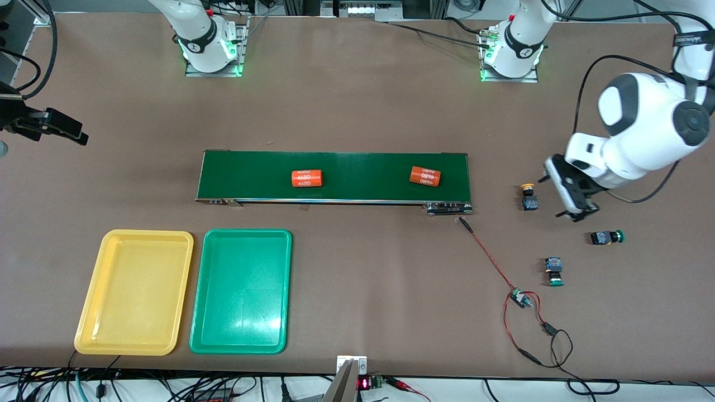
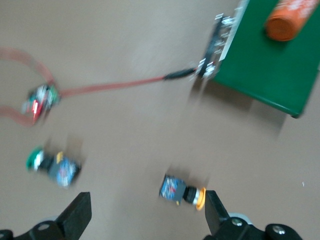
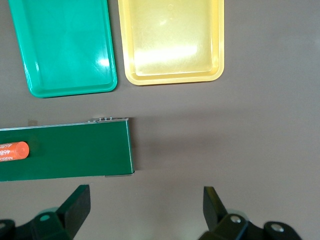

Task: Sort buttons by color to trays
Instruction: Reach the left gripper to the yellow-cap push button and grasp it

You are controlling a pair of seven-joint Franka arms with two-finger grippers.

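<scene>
Three buttons lie on the table near the left arm's end: one yellow-orange and two green. A second yellow-orange one is out of view. My left gripper is open and empty, well above the table beside the yellow-orange button. In the left wrist view that button lies between the open fingers of the left gripper, close to one fingertip, with a green button farther off. The yellow tray and green tray are empty. My right gripper is open, high over the table's right-arm end.
A long dark-green conveyor belt carries two orange cylinders. A red wire with a small circuit board runs from the belt's end toward the front camera, near the green buttons. The board also shows in the left wrist view.
</scene>
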